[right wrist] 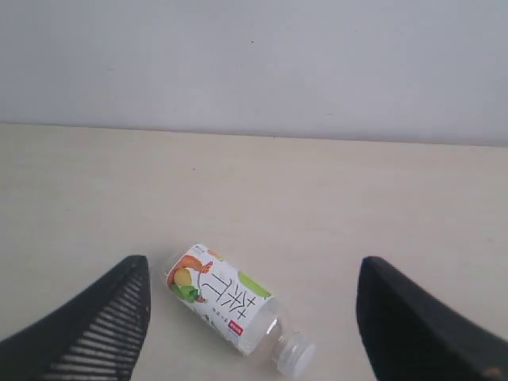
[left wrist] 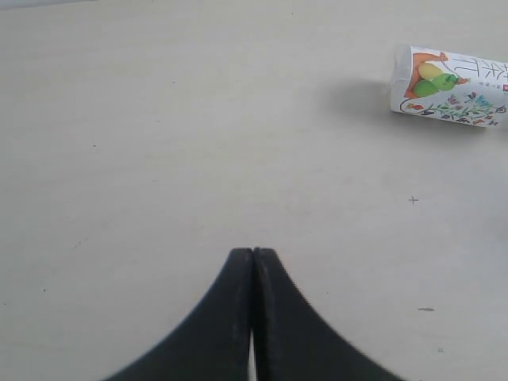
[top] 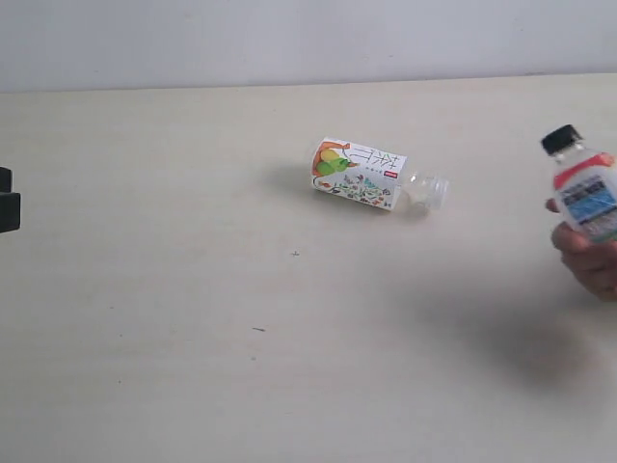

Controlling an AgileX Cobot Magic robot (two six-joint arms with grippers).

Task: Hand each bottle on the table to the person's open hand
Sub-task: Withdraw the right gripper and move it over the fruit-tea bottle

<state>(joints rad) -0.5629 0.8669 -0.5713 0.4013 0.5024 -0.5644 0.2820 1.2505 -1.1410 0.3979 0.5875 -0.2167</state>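
Observation:
One clear bottle [top: 359, 174] with a white label showing yellow-green fruit lies on its side near the middle of the pale table [top: 193, 338], its white cap [top: 436, 190] pointing right. My right gripper [right wrist: 252, 259] is open above it, and the bottle [right wrist: 226, 300] lies between and below the wide-spread fingers without touching them. My left gripper [left wrist: 254, 252] is shut on nothing over bare table, far from that bottle [left wrist: 448, 86]. At the right edge, a person's hand [top: 588, 256] holds an upright bottle with a black cap [top: 583, 188].
A dark part of the left arm [top: 6, 199] shows at the left edge of the exterior view. A pale wall [right wrist: 254, 63] rises behind the table's far edge. A few tiny dark specks [top: 295, 254] mark the tabletop.

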